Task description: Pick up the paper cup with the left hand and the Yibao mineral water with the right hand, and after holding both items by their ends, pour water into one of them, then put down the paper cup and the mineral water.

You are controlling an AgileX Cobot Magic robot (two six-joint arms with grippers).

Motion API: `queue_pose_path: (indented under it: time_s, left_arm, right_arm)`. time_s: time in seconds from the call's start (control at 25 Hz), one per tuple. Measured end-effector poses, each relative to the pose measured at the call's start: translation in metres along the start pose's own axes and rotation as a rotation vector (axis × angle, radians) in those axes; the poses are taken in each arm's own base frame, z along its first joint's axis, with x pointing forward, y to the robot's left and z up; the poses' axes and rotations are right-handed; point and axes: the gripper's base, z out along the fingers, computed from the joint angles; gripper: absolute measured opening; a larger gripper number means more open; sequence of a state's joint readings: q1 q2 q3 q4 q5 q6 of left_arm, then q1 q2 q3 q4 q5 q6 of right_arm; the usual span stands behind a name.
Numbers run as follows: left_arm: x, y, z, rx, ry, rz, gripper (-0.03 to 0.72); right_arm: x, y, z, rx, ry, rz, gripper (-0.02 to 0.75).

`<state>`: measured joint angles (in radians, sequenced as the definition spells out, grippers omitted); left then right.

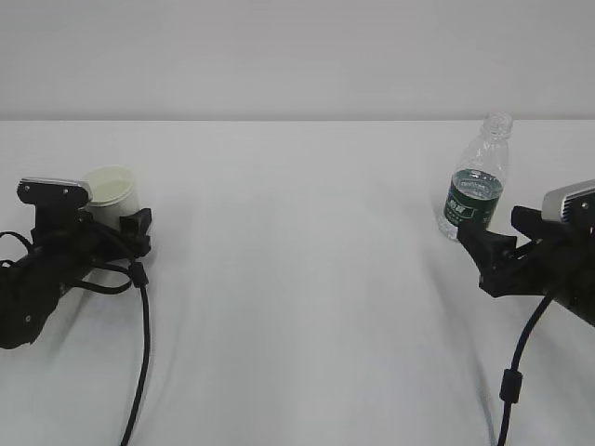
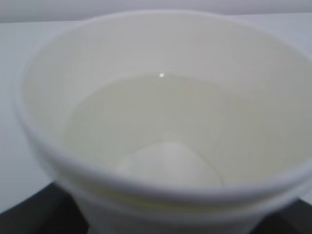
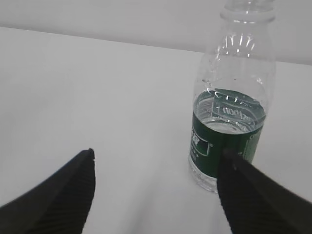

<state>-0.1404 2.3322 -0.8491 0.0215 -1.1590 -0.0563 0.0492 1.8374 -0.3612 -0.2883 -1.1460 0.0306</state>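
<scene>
Right pincer (image 3: 156, 190): I see my black two-jawed pincer spread wide, holding nothing, just short of the bottle.
Left pincer (image 1: 116, 232): my black jaws flank the cup; grip or gap, I cannot tell.
Cup (image 1: 113, 195): small white paper cup, upright, near the white worktop's (image 1: 297, 279) left edge, water inside.
Bottle (image 1: 476, 181): clear ribbed plastic, green label, upright near the right edge.

White paper cup (image 1: 113, 193) upright far left; capless green-labelled bottle (image 1: 477, 183) upright far right
</scene>
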Motion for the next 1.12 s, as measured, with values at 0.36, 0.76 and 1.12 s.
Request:
queue_pose_path:
  time_s: [0.36, 0.76, 1.12]
  left_arm:
    - [-0.005, 0.0, -0.011, -0.01, 0.009, 0.007, 0.57]
    - [-0.019, 0.0, -0.016, -0.009, -0.02, 0.009, 0.57]
    - [-0.017, 0.0, -0.022, -0.011, -0.002, 0.008, 0.57]
  right_arm:
    - [0.0, 0.001, 0.0, -0.007, 0.0, -0.001, 0.589]
    - [0.0, 0.001, 0.0, -0.015, 0.001, 0.012, 0.589]
    - [0.0, 0.002, 0.0, -0.023, 0.001, 0.016, 0.59]
